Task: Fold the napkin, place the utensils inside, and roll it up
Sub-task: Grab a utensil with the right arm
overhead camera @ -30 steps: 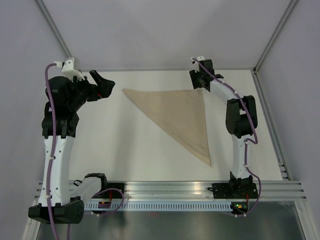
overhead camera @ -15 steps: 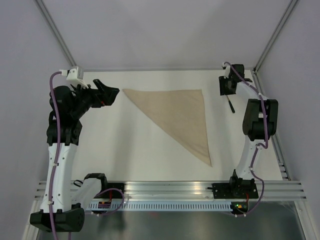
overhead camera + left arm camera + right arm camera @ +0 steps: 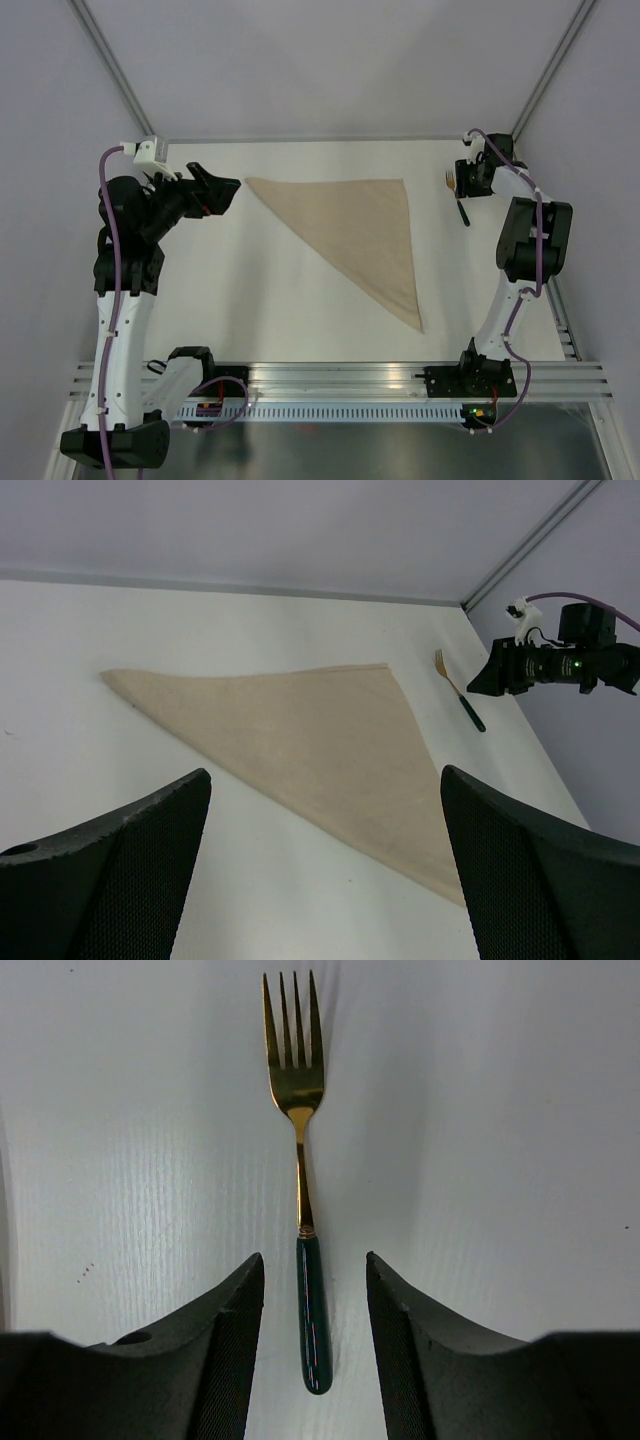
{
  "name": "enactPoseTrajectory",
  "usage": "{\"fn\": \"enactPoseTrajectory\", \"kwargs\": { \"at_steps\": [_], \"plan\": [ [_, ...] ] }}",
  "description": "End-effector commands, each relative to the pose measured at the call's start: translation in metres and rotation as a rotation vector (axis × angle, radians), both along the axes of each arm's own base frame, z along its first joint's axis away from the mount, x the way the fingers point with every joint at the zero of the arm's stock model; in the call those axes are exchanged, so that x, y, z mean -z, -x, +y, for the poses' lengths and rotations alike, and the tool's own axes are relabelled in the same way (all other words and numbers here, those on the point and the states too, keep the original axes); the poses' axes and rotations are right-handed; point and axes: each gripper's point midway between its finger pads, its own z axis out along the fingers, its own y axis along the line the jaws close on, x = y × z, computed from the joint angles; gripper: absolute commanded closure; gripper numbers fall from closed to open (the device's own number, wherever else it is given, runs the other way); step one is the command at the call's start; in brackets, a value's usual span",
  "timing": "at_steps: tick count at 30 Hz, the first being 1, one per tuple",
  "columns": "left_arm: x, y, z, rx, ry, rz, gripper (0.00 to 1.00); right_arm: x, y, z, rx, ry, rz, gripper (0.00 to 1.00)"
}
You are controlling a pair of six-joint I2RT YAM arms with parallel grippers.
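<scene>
The napkin (image 3: 365, 230) lies folded into a beige triangle mid-table, also seen in the left wrist view (image 3: 300, 735). One utensil shows: a fork (image 3: 459, 200) with gold tines and a dark green handle, flat on the table right of the napkin. My right gripper (image 3: 468, 183) hovers over it. In the right wrist view the handle (image 3: 312, 1310) runs between the two fingers with a gap on each side, so the right gripper (image 3: 312, 1260) is open and holds nothing. My left gripper (image 3: 215, 188) hangs wide open left of the napkin's left corner, empty (image 3: 325, 774).
White walls close off the far and side edges of the table. A metal rail (image 3: 340, 375) with the arm bases runs along the near edge. The right arm (image 3: 560, 665) shows in the left wrist view, close to the back right corner.
My right arm has swung from the napkin's upper right corner out to the fork at the far right, jaws narrowing slightly. My left arm barely moved.
</scene>
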Motion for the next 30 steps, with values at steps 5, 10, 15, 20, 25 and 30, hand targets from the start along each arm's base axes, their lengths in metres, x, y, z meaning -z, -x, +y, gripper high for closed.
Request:
{"fn": "enactPoseTrajectory", "kwargs": {
  "at_steps": [5, 10, 15, 20, 25, 30],
  "plan": [
    [-0.010, 0.001, -0.005, 0.025, 0.025, -0.030, 0.00, 0.014, 0.006, 0.002, -0.022, 0.004, 0.053, 0.52],
    [-0.009, 0.000, -0.005, 0.025, 0.027, -0.026, 0.00, 0.027, 0.010, 0.005, -0.050, -0.008, 0.088, 0.55],
    [-0.009, -0.001, -0.005, 0.027, 0.029, -0.022, 0.00, 0.040, 0.016, 0.005, -0.055, -0.003, 0.126, 0.59],
    [-0.008, -0.002, -0.006, 0.030, 0.032, -0.018, 0.00, 0.049, 0.023, 0.004, -0.056, 0.005, 0.153, 0.62],
    [-0.007, -0.003, -0.006, 0.033, 0.035, -0.010, 0.00, 0.055, 0.029, 0.003, -0.061, 0.010, 0.178, 0.66],
    [-0.008, -0.002, -0.008, 0.043, 0.040, -0.010, 0.00, 0.056, 0.034, 0.004, -0.067, 0.010, 0.185, 0.78]
  ]
}}
